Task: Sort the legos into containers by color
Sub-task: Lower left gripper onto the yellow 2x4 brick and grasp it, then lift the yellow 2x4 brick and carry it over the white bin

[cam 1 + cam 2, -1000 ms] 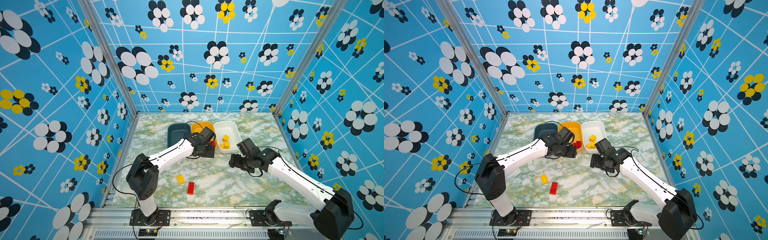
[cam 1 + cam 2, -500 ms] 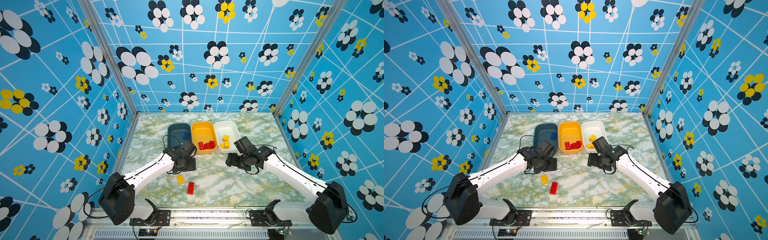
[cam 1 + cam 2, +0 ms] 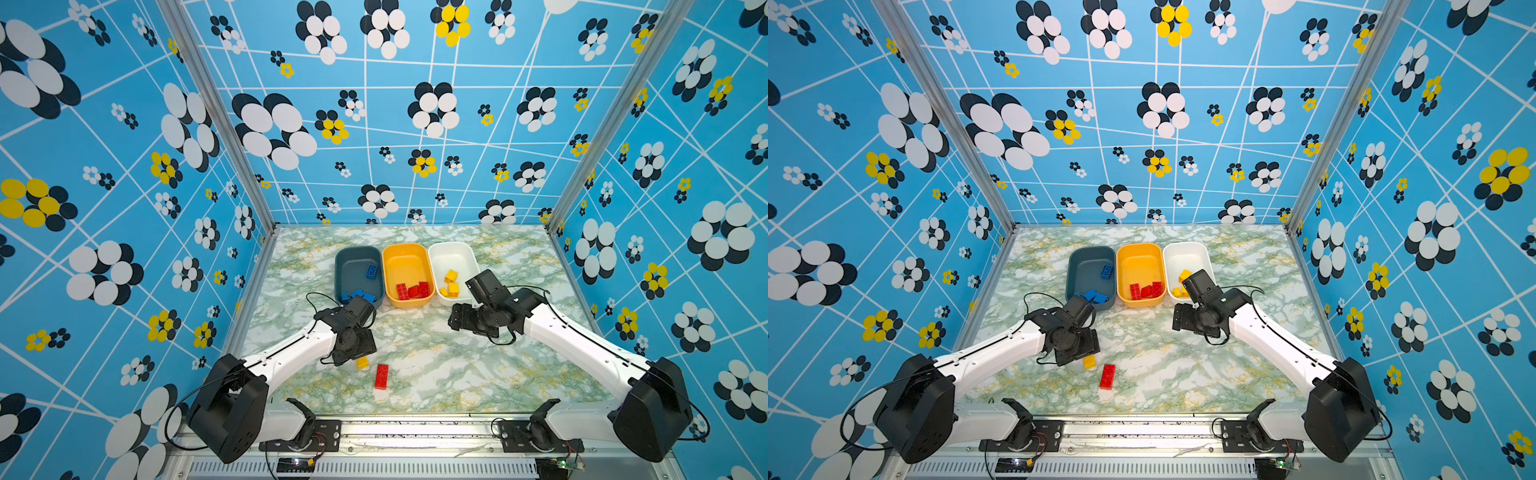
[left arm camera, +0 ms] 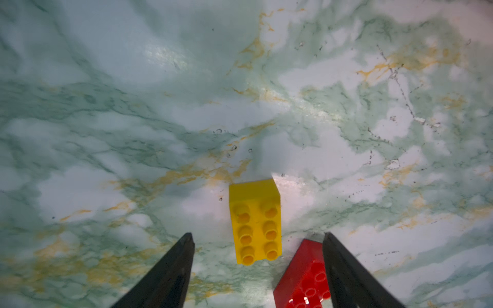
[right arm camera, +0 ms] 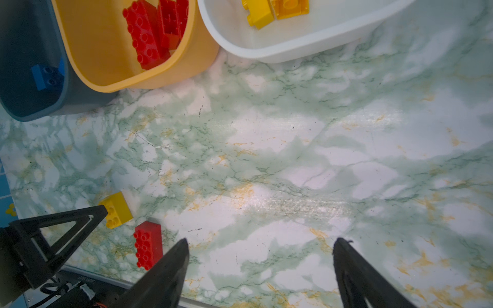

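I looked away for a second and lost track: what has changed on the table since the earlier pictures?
The left gripper pulled back from over the orange-yellow tub toward the front and is now open over the loose yellow brick, gripping nothing. The right gripper stayed open, roughly in place; the red brick, the yellow one and the tubs did not move.

I see three blue walls [image 3: 374, 124] printed with white lines and black, white and yellow flowers, joined by metal posts [image 3: 224, 124]. My surface [image 3: 436, 365] is green-veined marble with yellow streaks, evenly lit.
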`<state>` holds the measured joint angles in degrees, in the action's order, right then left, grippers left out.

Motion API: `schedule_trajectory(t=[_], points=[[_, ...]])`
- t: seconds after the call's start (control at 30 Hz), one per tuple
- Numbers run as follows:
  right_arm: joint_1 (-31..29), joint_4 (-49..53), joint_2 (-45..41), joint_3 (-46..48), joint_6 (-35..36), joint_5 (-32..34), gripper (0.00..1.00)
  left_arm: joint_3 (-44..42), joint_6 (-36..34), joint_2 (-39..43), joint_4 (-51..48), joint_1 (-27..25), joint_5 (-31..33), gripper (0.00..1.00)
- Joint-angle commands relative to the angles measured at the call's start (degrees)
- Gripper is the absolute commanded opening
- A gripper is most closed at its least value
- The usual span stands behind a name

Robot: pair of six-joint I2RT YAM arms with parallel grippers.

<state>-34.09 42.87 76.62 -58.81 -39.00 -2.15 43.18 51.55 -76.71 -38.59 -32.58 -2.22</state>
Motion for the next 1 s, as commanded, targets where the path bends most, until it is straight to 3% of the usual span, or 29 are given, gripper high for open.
schedule_trajectory(t=[0.0,0.73,0.77,0.97], points=[[0.33,0.46,0.72,-1.93,1.23,-0.68,0.86,-1.14,0.92,-2.35,3.19,0.63,-2.23,0.75],[0.95,0.72,-0.64,-1.04,1.56,-0.57,0.86,-0.07,-0.28,-7.57,1.19,-0.11,-2.67,0.44],[0.96,0.72,-0.75,-1.02,1.49,-0.49,0.86,0.18,-0.46,-7.72,1.02,-0.18,-2.54,0.39],[1.24,1.01,-1.88,-0.38,1.31,-0.22,0.86,2.96,-1.46,-7.65,-0.78,-0.76,-1.70,0.30]])
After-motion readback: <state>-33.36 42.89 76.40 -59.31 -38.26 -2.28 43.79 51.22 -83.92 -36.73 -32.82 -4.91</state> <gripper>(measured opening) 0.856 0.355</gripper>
